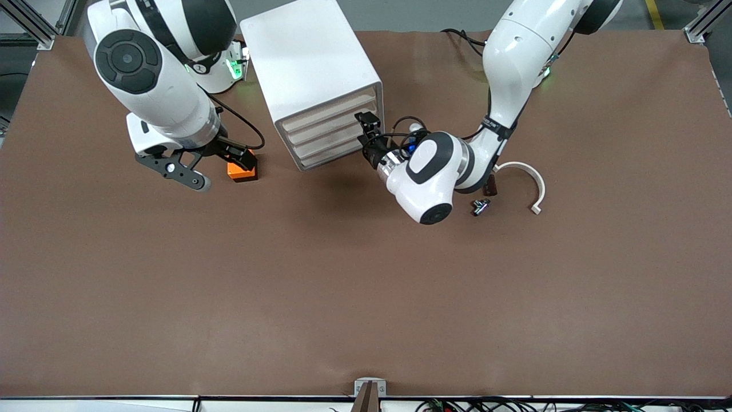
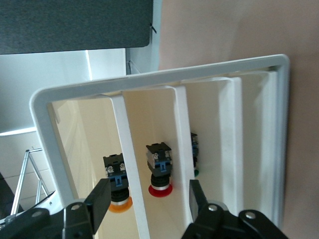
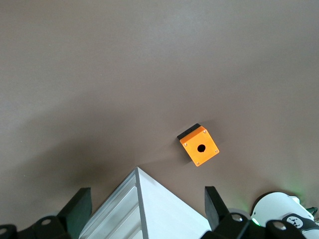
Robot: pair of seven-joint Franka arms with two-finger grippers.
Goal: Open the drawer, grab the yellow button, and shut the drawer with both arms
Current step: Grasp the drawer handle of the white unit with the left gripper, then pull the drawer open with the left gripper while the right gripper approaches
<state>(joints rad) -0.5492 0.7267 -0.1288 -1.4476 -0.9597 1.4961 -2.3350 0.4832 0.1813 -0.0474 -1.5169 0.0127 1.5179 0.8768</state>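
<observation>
Nearest the front camera on the brown worktop (image 1: 343,297), toward the left arm's end: a small black part (image 1: 480,206), with a white curved strip (image 1: 530,182) beside it. Just farther, a dark brown bit (image 1: 490,186), half hidden under the left arm (image 1: 509,63) and too small to make out. White lettering on that arm's black band, too small to read.

Left claw (image 2: 149,199) spread wide and pinching nothing, over the worktop just in front of the white cabinet (image 1: 311,63). Hard to make out from the front, wrapped in cables; fingers (image 2: 102,195) clear only in the left wrist view.

Drawer (image 1: 331,111) flush with the three below it. Seen only by the left wrist camera: the button (image 2: 118,191) with its orange cap, inside an end compartment of the cabinet, a red-capped one (image 2: 159,174) next along, and a third (image 2: 194,157) mostly hidden by a divider.

Orange cube (image 1: 242,170) beside the cabinet, toward the right arm's end; its hole visible only in the right wrist view. Right claw (image 3: 147,204) waiting over the cube, spread, holding nothing
</observation>
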